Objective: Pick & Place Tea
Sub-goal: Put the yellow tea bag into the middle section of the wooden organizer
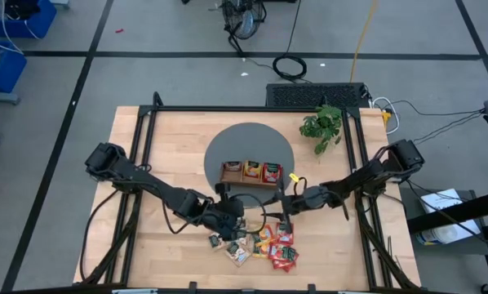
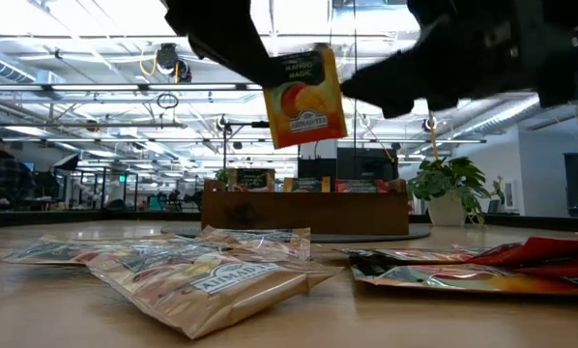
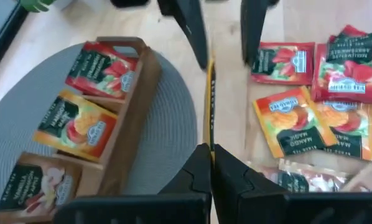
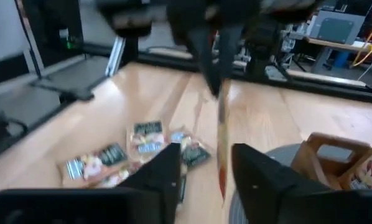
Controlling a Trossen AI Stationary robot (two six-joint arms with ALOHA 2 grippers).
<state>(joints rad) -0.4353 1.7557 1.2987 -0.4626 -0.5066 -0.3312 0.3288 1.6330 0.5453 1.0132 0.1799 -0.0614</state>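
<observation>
1. Holding the mango sachet (image 2: 305,97) in the air above the bench (image 1: 162,139), your left pincer (image 3: 209,149) is clamped together on its edge so it hangs upright
2. Your right pincer (image 4: 204,152) stands apart around the same sachet without gripping it, which reads as a handover
3. One sachet is aloft; the wooden tray (image 3: 127,124) holds three, one per compartment
4. Among the loose sachets (image 1: 256,245) you can count three red and two orange; the rest overlap too much to count

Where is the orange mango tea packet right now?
The orange mango tea packet hangs in the air, pinched by the left claw, above the loose packets and in front of the wooden tray.
</observation>
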